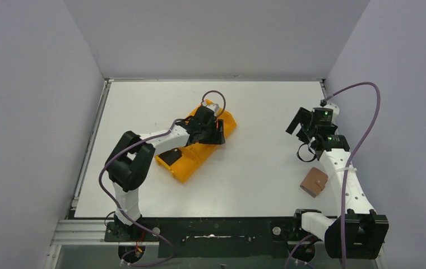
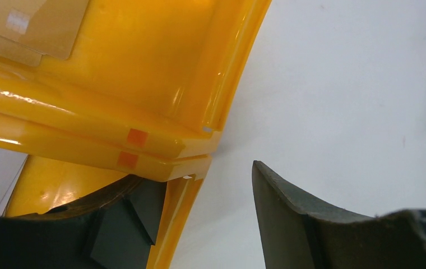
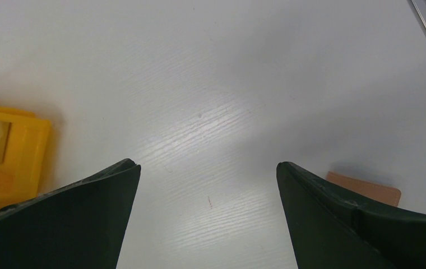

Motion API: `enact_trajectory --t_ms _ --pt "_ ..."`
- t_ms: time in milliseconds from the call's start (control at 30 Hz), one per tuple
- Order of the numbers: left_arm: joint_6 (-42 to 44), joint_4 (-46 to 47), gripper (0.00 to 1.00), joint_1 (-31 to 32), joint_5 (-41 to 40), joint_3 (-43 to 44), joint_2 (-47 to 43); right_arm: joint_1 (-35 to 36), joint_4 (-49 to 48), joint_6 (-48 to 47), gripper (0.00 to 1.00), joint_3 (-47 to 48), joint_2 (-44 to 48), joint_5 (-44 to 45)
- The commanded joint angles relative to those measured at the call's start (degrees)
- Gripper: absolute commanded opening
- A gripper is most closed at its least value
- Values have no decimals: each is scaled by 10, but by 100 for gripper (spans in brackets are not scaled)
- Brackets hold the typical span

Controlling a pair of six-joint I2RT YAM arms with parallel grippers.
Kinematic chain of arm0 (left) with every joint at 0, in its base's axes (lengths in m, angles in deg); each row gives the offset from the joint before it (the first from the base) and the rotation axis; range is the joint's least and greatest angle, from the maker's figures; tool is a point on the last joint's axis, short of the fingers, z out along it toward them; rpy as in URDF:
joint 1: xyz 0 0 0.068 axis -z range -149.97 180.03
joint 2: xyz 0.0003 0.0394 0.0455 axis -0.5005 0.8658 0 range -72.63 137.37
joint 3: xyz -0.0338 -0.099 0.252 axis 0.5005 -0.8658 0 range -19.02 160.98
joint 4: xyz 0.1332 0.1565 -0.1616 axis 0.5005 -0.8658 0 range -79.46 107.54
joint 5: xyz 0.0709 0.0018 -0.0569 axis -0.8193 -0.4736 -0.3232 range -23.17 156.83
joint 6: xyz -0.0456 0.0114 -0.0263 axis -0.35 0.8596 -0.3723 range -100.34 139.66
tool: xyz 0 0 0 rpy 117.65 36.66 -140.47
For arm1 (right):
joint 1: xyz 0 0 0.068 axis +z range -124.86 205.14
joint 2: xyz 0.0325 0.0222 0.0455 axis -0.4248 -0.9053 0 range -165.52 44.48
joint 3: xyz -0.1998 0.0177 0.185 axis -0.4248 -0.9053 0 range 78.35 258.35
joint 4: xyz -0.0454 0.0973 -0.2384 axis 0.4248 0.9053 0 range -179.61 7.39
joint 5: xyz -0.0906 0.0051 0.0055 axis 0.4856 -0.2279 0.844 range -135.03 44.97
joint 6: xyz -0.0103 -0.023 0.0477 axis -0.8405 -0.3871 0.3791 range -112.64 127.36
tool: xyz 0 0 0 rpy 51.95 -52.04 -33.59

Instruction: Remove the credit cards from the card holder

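**Two grippers open, holder shut on the table**

Several cards show, & all lie in the orange tray (image 1: pixel 187 170). The tray sits slanted on the white table (image 1: pixel 255 168), left of the middle. The black card (image 1: pixel 170 157) is in the near part of the tray. The gold card (image 2: pixel 26 22) is in another part, close to the L gripper (image 1: pixel 209 131).

The L gripper hangs low over the far half of the tray. Its jaws are apart w/ nothing held. One finger (image 2: pixel 115 224) is inside the tray, the other is outside over the table, & the tray wall is btw them. A gap shows btw the wall & the outside finger.

The R gripper (image 3: pixel 208 165) is over bare table on the right, well apart from the tray. Its jaws are spread wide & hold nothing.

The holder (image 1: pixel 314 182) is brown & folded shut. It lies flat near the front right, just beside the R arm. No gripper touches it.
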State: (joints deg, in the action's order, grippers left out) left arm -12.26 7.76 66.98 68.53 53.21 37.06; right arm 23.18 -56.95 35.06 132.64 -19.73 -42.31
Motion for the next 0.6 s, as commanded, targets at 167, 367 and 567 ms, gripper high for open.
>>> enact_trajectory --t_ms 167,367,567 --pt "95 19 57 67 70 -4 -78 -6 -35 -4 98 -15 16 -47" --pt "92 19 63 67 64 -22 -144 -5 -72 -1 98 -34 22 -111" --pt "59 -10 68 64 -33 -57 -225 -3 -108 -1 98 -45 12 -176"
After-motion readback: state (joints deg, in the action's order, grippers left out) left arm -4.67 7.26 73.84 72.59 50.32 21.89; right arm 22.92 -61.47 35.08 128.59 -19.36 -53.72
